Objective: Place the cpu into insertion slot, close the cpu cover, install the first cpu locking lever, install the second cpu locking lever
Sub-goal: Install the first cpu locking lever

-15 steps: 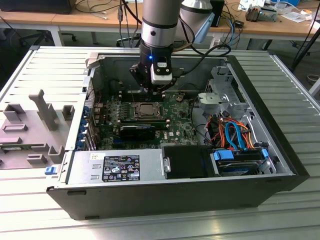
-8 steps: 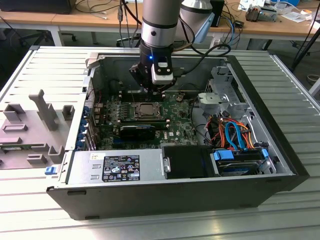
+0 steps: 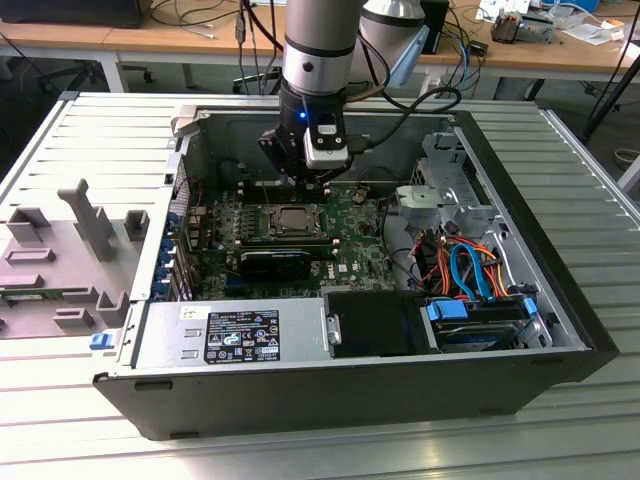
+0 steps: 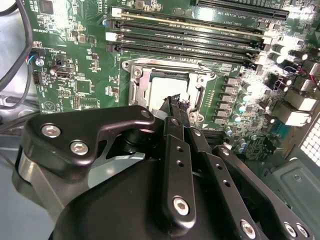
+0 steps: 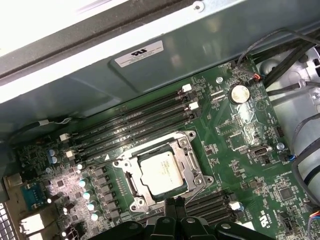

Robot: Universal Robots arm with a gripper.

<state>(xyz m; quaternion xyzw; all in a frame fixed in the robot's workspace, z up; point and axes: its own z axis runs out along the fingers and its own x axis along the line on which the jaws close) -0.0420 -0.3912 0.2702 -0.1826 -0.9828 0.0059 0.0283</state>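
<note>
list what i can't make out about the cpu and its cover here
Second wrist view: the hand hides the near side of the cpu and the cpu cover.
First wrist view: the picture edge cuts off most of the hand; cpu cover latching too fine to tell.
Exterior view: the cpu is too small to judge seating.
</note>
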